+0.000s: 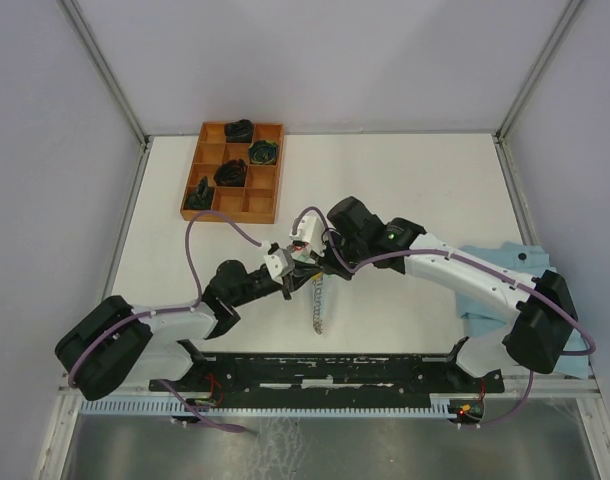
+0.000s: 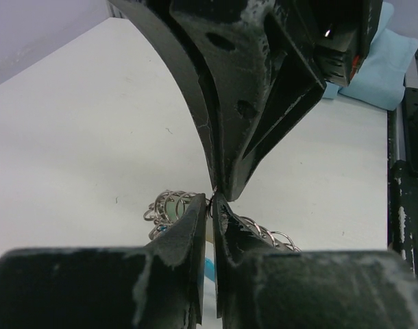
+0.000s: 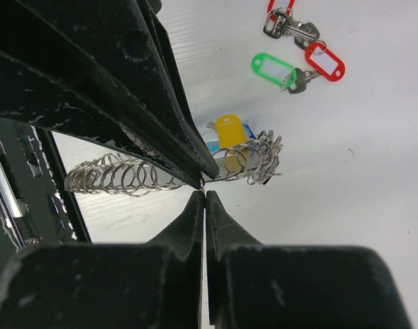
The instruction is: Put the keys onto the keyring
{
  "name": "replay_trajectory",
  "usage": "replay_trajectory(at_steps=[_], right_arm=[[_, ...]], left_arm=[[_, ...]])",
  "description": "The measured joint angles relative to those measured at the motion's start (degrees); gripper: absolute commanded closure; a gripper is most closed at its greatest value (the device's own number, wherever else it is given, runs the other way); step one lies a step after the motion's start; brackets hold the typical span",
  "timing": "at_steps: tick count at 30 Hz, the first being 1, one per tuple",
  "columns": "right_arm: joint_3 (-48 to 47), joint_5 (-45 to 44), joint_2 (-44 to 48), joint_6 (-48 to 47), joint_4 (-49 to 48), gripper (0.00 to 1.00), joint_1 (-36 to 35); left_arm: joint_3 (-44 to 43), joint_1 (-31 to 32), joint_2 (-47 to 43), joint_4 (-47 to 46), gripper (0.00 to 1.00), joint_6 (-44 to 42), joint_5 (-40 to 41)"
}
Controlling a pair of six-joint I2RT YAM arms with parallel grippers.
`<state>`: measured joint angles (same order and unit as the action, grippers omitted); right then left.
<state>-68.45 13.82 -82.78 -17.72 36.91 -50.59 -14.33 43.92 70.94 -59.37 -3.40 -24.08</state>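
I sit at a white table with a matte top that looks faintly grained up close. Pale lavender-grey walls close it in on three sides: a back wall, a left wall and a right wall. Grey metal posts slant up from the far corners. A wooden tray with square compartments lies near the far left corner, dark bundles in several of them. A light-blue cloth lies crumpled at the right edge. A black rail runs along the near edge, and below it is dull grey sheet metal. The light is soft and even.
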Motion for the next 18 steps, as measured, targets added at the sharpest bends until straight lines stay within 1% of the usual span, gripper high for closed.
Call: replay_trajectory(at_steps=[1, 3, 7, 9, 13, 15, 18], right_arm=[[0.0, -0.1, 0.0, 0.2, 0.0, 0.99, -0.1], [0.0, -0.6, 0.0, 0.5, 0.0, 0.99, -0.2], [0.0, -1.9, 0.0, 1.9, -0.2, 0.99, -0.5], [0.0, -3.4, 0.0, 3.5, -0.6, 0.99, -0.7], [0.0, -6.7, 0.0, 8.4, -1.6, 0.99, -1.2], [0.0, -8.7, 0.0, 11.8, -2.6, 0.99, -1.6], [0.0, -11.3, -0.3, 16.6, -3.8, 0.99, -2.2]], left_arm=[[-0.1, 0.0, 0.0, 0.0, 0.91, 0.0, 0.1], [-0.2, 0.0, 0.2, 0.1, 0.97, 0.2, 0.3], [-0.3, 0.4, 0.3, 0.2, 0.97, 0.7, 2.3], [-0.3, 1.4, 0.2, 0.4, 0.97, 1.1, 5.2], [-0.3, 5.7, -0.4, 0.9, 0.92, 1.3, 15.8], [-0.3, 8.8, -0.8, 1.0, 0.87, 1.4, 23.2], [-0.4, 12.9, -0.8, 1.0, 0.82, 1.6, 34.3]])
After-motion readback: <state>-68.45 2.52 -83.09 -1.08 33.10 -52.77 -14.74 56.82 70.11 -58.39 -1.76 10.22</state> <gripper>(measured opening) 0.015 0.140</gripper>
